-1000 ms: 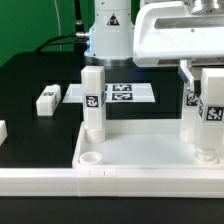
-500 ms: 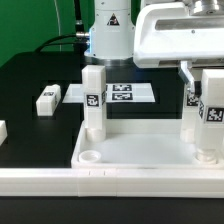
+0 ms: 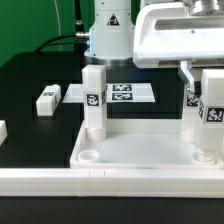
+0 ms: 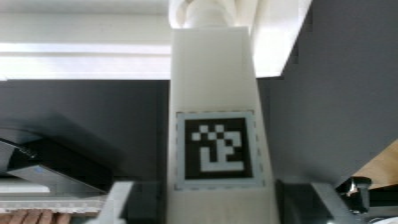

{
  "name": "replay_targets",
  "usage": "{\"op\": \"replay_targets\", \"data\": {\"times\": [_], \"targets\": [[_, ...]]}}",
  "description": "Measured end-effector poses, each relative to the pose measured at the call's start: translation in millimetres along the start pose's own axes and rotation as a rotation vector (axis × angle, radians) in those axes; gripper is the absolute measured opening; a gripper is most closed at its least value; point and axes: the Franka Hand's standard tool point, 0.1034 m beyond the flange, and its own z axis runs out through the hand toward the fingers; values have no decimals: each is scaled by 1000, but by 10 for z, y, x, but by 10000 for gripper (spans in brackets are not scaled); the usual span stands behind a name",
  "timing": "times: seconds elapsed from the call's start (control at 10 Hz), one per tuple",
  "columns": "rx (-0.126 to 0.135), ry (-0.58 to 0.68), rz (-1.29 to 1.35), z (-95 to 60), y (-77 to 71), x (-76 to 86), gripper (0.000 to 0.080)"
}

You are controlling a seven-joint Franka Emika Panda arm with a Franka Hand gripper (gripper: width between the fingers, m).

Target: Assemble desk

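The white desk top (image 3: 145,152), a tray with a raised rim, lies at the front of the exterior view. One white tagged leg (image 3: 93,100) stands upright in its far left corner. My gripper (image 3: 204,92) is shut on a second tagged leg (image 3: 211,112), which stands upright at the tray's near right corner. In the wrist view this leg (image 4: 217,120) fills the middle with its tag facing the camera, between the two fingers (image 4: 130,206) of the gripper (image 4: 217,208). The leg's lower end is hidden there.
A loose white leg (image 3: 47,99) lies on the black table at the exterior view's left; another white part (image 3: 2,130) shows at the left edge. The marker board (image 3: 125,93) lies behind the tray. A round socket (image 3: 90,157) sits in the tray's near left corner.
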Motion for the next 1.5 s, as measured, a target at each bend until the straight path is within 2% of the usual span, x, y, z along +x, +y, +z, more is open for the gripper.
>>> {"op": "replay_targets", "data": {"times": [0.4,0.7,0.8,1.5], "targets": [[0,-5,1,-4,1,-3,289],[6,-51,28,-89,64,50,289],[11,-48,28,-115,36,72,289],[11,-54,9,-43,-14,-12,289]]}}
